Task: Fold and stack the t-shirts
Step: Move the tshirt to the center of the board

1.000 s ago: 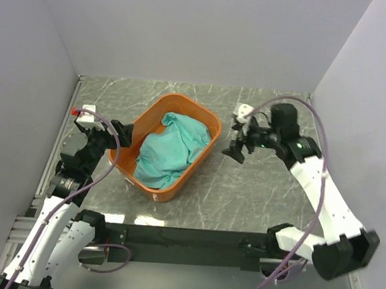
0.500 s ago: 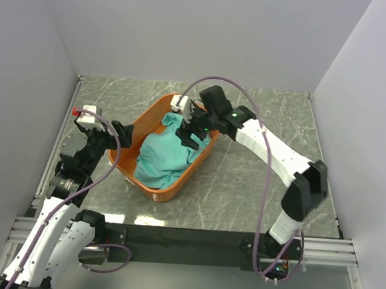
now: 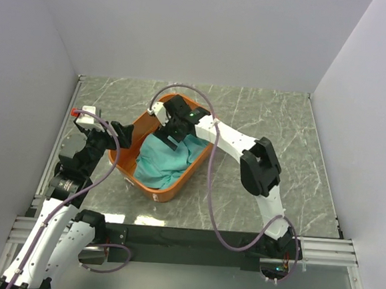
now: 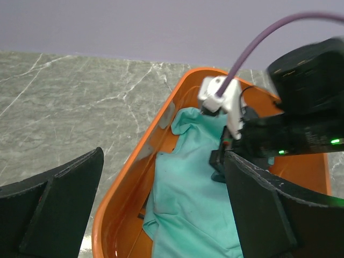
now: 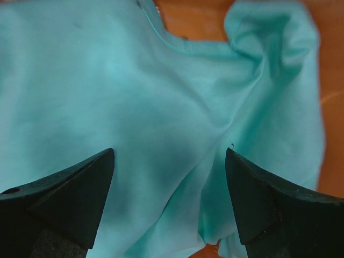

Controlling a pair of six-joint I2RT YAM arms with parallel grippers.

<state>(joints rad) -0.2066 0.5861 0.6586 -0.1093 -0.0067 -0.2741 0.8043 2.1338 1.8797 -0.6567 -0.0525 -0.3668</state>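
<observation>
- I have my right gripper reaching across into the orange basket, low over the t-shirt; its jaws stand wide apart and nothing is pinched between them
- In the right wrist view the two fingers straddle a soft ridge of teal cloth, with the neckline seam just beyond them, so I judge it is lined up to take a fold near the collar and lift the shirt out
- The t-shirt lies crumpled inside the basket, filling most of the floor and bunched up against the far wall; it has to come out onto the table before any folding can begin
- My left gripper sits just beside the basket's left rim, jaws fully released and holding nothing; whether it touches the rim I cannot tell
- I read that placement as waiting close by, ready to steady the basket or take a second corner once the cloth is lifted
- The count: one t-shirt, one basket, two arms, two grippers, both open
- I see no second shirt, so as things lie there is nothing yet to stack on
</observation>
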